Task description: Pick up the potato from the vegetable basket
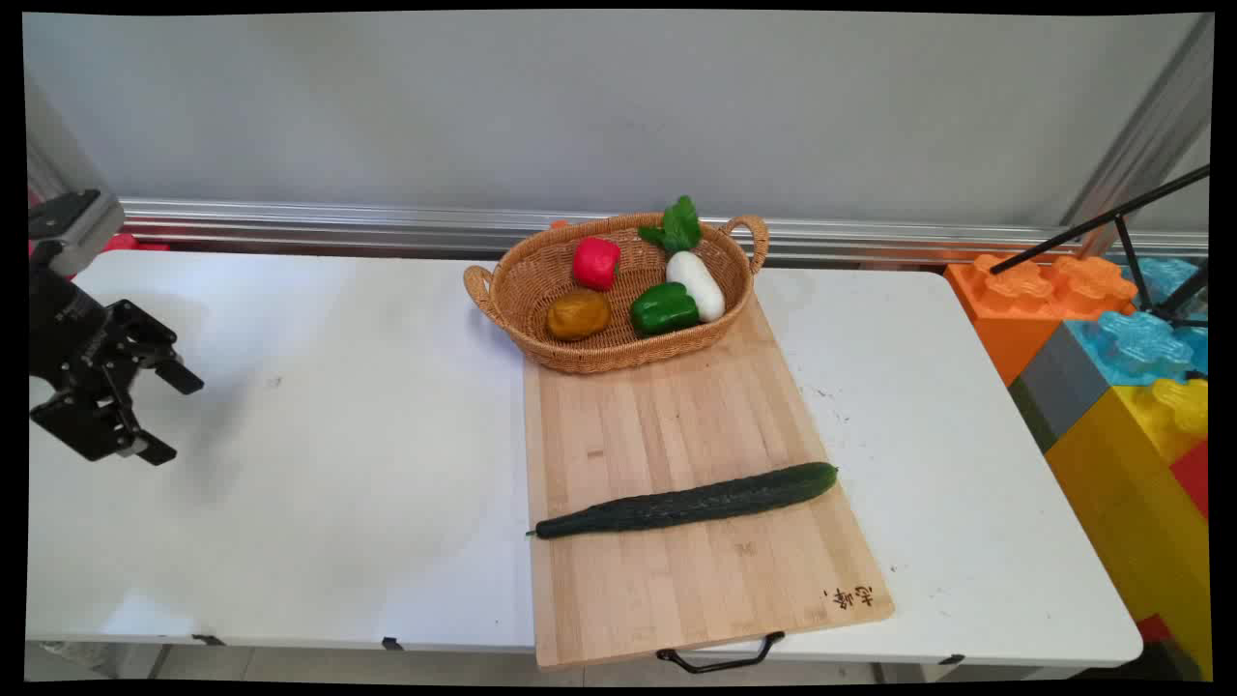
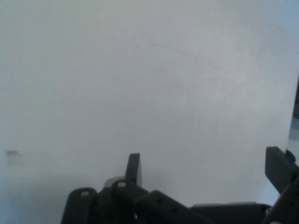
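My black gripper [image 1: 172, 416] hangs open over the white table's [image 1: 319, 464] far left side, with nothing between its fingers. In the hand view the gripper [image 2: 205, 168] shows only bare white tabletop [image 2: 140, 84] beyond its spread fingers [image 2: 134, 168]. A long dark green cucumber [image 1: 688, 503] lies across a wooden cutting board [image 1: 676, 580] near the table's middle, far to the right of the gripper. Behind it a wicker basket [image 1: 541, 280] rests on the board's far end, holding a red pepper [image 1: 595, 262], a green pepper [image 1: 663, 309], a white radish with green leaves [image 1: 696, 283] and a brown potato [image 1: 578, 315].
Large toy blocks in orange [image 1: 1015, 300], blue [image 1: 1140, 343] and yellow [image 1: 1131, 493] stand off the table's right end. A black tripod leg [image 1: 1111, 227] crosses above them. A metal rail [image 1: 387, 227] runs along the wall behind the table. The board's black handle [image 1: 720, 660] overhangs the near edge.
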Controlling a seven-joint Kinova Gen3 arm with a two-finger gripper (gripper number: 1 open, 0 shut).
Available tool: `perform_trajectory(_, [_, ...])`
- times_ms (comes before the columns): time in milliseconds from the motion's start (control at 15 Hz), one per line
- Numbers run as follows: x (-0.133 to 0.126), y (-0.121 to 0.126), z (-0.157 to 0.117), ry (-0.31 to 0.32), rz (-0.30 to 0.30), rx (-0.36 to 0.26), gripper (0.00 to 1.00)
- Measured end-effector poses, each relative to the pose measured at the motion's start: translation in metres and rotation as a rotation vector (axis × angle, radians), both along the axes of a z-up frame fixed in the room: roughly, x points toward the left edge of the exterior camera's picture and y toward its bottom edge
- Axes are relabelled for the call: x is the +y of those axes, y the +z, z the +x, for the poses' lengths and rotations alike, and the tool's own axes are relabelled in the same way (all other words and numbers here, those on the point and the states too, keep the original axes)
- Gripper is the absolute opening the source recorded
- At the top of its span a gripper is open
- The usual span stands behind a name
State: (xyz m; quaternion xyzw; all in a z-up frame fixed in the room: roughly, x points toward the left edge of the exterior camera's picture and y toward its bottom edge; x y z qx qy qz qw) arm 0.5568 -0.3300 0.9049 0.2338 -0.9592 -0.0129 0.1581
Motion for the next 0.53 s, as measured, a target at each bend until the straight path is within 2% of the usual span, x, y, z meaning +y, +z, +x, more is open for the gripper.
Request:
perform_trajectory(267, [-0.008, -0.004, -0.002, 0.034, -0.031, 0.003, 1.0])
perform_trajectory(533, [-0.024, -0.001, -0.025, 0.079, -0.07, 0.004, 1.0])
